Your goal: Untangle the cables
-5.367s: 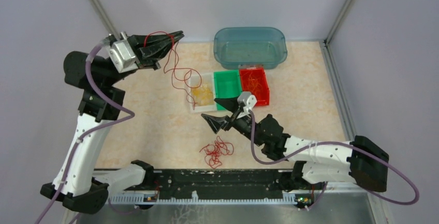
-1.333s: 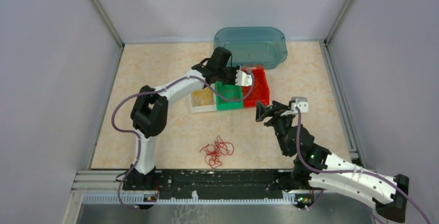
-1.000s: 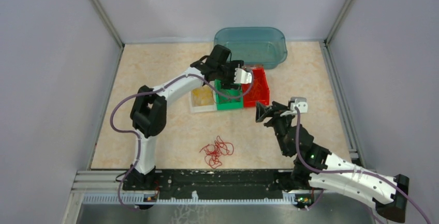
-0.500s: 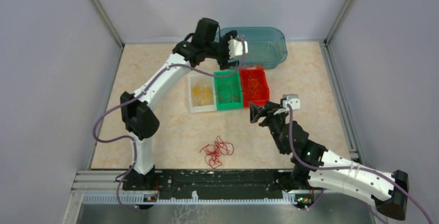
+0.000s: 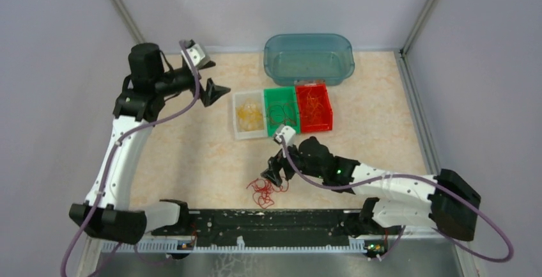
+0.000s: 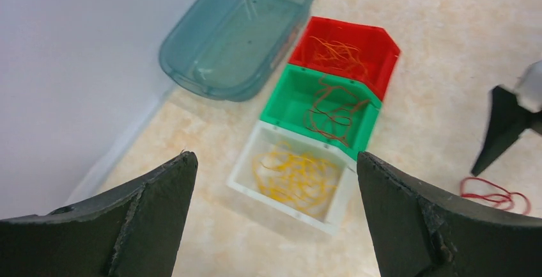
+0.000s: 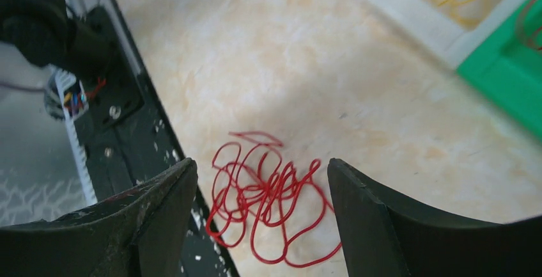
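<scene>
A tangled clump of thin red cables (image 5: 266,190) lies on the table near the front rail. My right gripper (image 5: 273,173) hovers just above it, open; in the right wrist view the red clump (image 7: 268,206) lies below and between the spread fingers of that gripper (image 7: 261,162), untouched. More cables lie sorted in small bins: yellow ones (image 6: 297,176) in the white bin (image 5: 236,117), dark red ones in the green bin (image 5: 267,107), orange ones in the red bin (image 5: 328,107). My left gripper (image 5: 214,79) is raised at the back left, wide open and empty.
A teal tub (image 5: 309,37) stands behind the three bins at the back wall. The black front rail (image 7: 128,155) runs right beside the red clump. In the left wrist view one right finger (image 6: 505,123) shows at the right edge.
The left arm swung from over the bins back to the far left and opened wide. The right gripper moved from right of the bins down and left to above the red clump.
</scene>
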Tool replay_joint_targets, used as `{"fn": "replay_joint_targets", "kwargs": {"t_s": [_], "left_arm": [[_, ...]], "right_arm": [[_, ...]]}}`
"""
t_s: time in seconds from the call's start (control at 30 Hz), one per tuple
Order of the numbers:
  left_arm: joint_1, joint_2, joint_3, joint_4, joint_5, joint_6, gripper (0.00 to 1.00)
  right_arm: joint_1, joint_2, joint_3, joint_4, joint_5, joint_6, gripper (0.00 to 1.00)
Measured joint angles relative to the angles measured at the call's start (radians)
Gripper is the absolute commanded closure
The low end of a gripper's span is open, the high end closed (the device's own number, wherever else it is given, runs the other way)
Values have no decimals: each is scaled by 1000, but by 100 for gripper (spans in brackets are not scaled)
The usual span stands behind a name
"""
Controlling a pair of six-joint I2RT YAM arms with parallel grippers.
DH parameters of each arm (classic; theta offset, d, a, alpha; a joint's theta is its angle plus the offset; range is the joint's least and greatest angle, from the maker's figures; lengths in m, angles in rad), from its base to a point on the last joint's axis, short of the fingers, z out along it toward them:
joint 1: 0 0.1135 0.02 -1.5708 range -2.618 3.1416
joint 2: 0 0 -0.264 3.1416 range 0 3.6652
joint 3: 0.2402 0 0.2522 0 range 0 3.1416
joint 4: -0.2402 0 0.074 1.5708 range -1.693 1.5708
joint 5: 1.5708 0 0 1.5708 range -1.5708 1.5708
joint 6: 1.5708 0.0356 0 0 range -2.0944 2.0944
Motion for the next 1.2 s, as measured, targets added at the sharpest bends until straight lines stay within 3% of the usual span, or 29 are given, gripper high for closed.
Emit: {"fn": "replay_joint_targets", "kwargs": {"t_s": [0.2, 0.37, 0.5, 0.77, 0.97, 1.07, 1.17, 1.2], "left_arm": [[32, -174, -252, -2, 80, -8, 0], [32, -286, -444, -58, 124, 138, 1], [32, -371, -562, -105, 151, 271, 2], [32, -410, -626, -105, 206, 428, 3], [29, -398, -626, -104, 227, 481, 3], [27, -398, -626, -104, 233, 496, 4], [25, -398, -626, -104, 240, 505, 4], [24, -398, -626, -104, 244, 507, 4]], "right_arm": [[0, 185, 0, 3, -157, 1, 41], [-1, 219, -1, 48, -161, 10, 51], [-1, 246, -1, 69, -151, 24, 47], [-3, 209, 1, -12, -31, 65, 45], [-3, 202, 5, -35, -10, 116, 52], [-3, 212, 5, -30, -7, 138, 66], [-3, 216, 3, 3, -15, 164, 98], [-4, 217, 0, 24, -21, 167, 100]]}}
